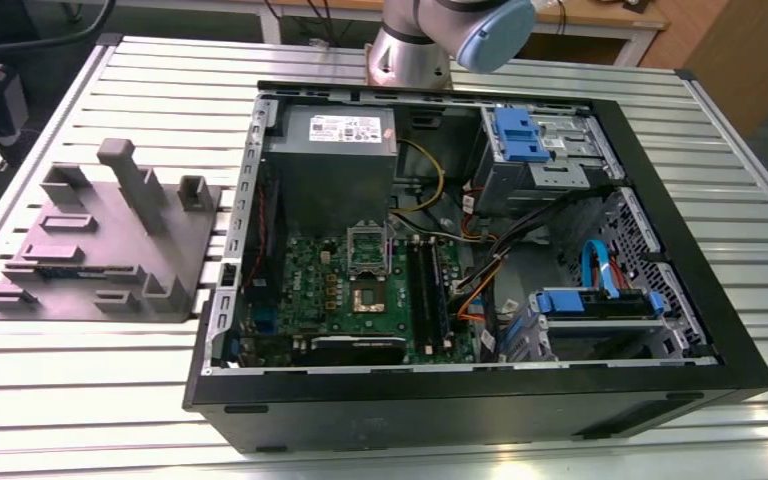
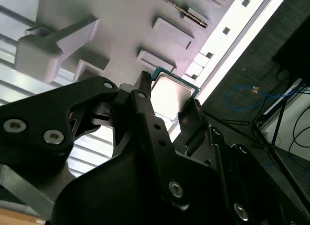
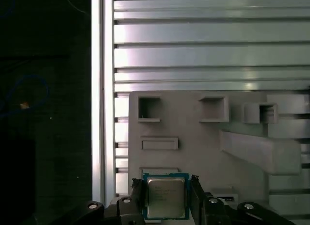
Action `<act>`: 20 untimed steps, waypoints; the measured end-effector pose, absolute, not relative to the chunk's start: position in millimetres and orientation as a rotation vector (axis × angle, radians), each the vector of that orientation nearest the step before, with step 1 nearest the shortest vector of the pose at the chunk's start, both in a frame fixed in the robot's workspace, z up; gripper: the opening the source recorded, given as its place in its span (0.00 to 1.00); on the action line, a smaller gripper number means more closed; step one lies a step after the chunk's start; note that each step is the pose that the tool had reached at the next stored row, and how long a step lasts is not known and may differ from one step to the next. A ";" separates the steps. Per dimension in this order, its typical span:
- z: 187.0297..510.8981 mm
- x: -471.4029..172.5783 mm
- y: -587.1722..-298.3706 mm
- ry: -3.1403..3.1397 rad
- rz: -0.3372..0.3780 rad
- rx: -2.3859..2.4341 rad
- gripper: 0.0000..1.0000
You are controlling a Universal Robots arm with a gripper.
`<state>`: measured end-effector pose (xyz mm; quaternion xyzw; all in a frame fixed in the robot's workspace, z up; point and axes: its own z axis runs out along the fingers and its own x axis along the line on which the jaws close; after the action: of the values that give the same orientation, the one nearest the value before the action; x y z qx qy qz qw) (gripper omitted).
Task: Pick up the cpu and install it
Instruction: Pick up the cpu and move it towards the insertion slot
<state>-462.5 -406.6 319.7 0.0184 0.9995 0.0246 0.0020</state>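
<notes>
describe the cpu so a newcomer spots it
In the first wrist view, find the grey moulded fixture on the slatted table. Before it is the black gripper; the cpu is the flat silvery square with a teal rim clamped in it, unlike the fixture's plain grey pockets.

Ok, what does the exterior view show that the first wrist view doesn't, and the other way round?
The exterior view adds the open computer case, its motherboard with the socket, and the arm beyond the case. The first wrist view adds the cpu, which is clamped in the gripper in front of the grey fixture block. Both share that fixture block and the slatted table.
</notes>
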 end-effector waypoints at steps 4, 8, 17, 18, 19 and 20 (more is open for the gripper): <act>336.8 -462.5 -405.8 3.136 0.073 0.058 0.47; 340.9 -462.5 -405.7 3.136 0.068 0.058 0.47; 342.3 -462.5 -405.7 3.136 0.069 0.058 0.47; 342.8 -462.5 -405.7 3.136 0.069 0.058 0.47; 343.4 -462.5 -405.7 3.136 0.069 0.058 0.47; 344.0 -462.5 -405.7 3.136 0.069 0.058 0.47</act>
<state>-462.5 -405.7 344.0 0.0184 0.9996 0.0219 0.0020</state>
